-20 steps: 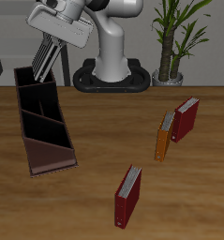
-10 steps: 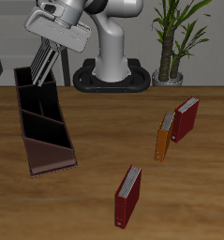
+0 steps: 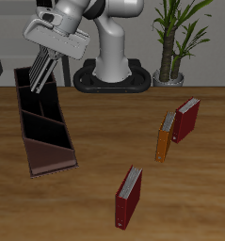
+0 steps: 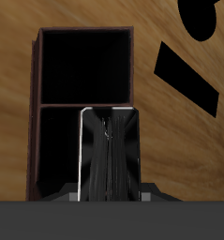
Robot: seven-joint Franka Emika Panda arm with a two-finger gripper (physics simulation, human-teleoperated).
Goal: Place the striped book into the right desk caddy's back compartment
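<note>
My gripper (image 3: 50, 56) is shut on the striped book (image 3: 42, 71), which hangs tilted from its upper end over the far end of the right desk caddy (image 3: 48, 155). The book's lower edge is close above the back compartment (image 3: 29, 97). In the wrist view the striped book (image 4: 109, 155) points down at the caddy. Its far edge lies along the straight cross divider (image 4: 57, 103), and the squarish black back compartment (image 4: 85, 64) opens just beyond it. I cannot tell whether the book touches the caddy.
A dark red book (image 3: 129, 196) stands near the table's front edge. An orange book (image 3: 165, 136) and another dark red book (image 3: 185, 120) stand side by side farther back. The robot's base (image 3: 114, 73) and a potted plant (image 3: 170, 66) are behind.
The gripper has come down and shifted slightly sideways with the striped book, bringing its lower edge closer to the caddy's far end. Nothing else has moved.
</note>
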